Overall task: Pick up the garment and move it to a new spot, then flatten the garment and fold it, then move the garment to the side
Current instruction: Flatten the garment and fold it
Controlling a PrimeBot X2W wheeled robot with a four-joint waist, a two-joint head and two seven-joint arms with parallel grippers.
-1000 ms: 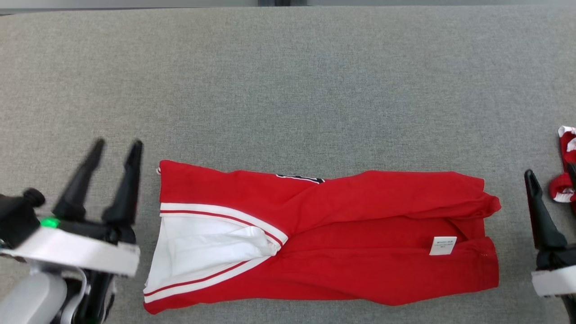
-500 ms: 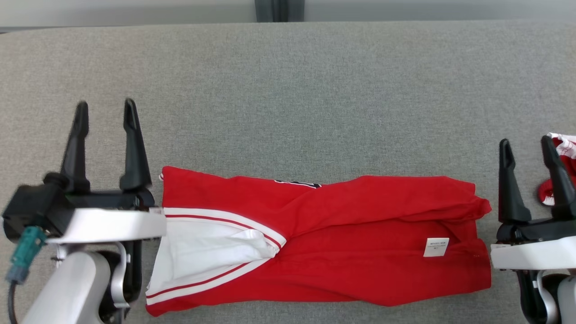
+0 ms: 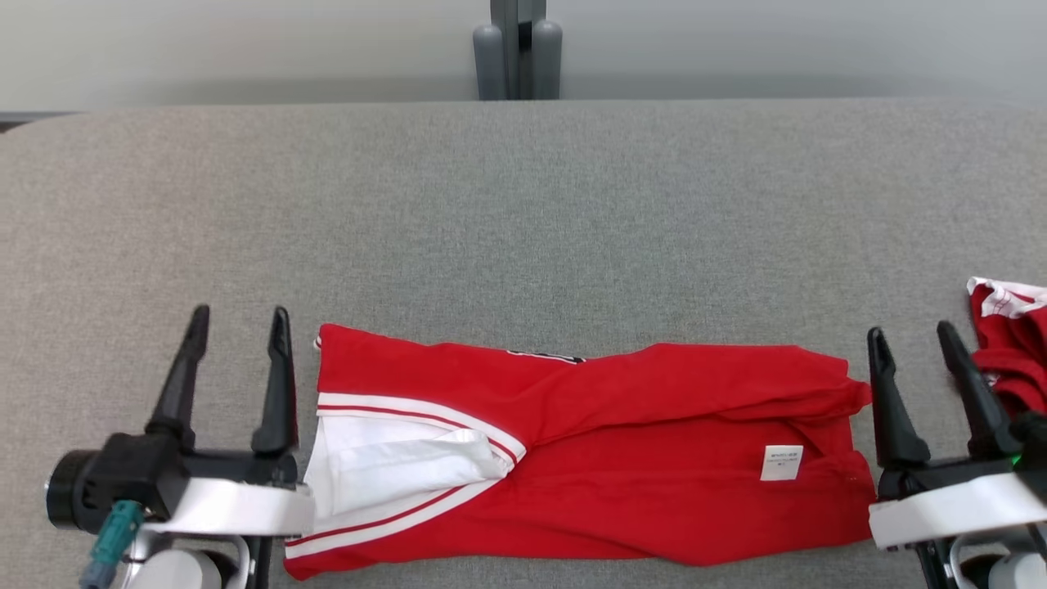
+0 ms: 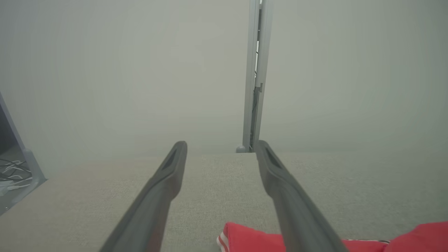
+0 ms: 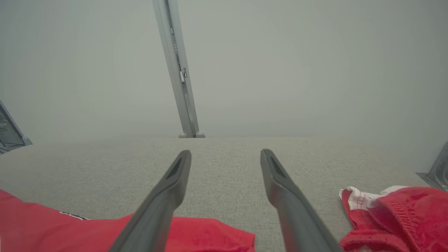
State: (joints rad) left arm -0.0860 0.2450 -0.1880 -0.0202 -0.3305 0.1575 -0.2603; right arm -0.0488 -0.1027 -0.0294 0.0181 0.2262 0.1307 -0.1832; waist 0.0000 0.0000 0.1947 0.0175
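— Looking down from the head, where is the red jersey (image 3: 589,458)?
— Folded into a long strip near the front edge of the grey worktop (image 3: 523,229). It lies between the left pincer (image 3: 240,312) and the right pincer (image 3: 909,329), both spread and empty.
— Left wrist?
— Fingers apart over the worktop, with a jersey corner at the bottom, behind one finger.
— Right wrist?
— Fingers apart, jersey lower left, another red garment (image 5: 413,210) lower right.

You see a red garment (image 3: 646,483) with white, red-striped trim (image 3: 409,405) and a white tag (image 3: 781,462), on a grey table (image 3: 523,229); the other cloth (image 3: 1010,352) is red-and-white.
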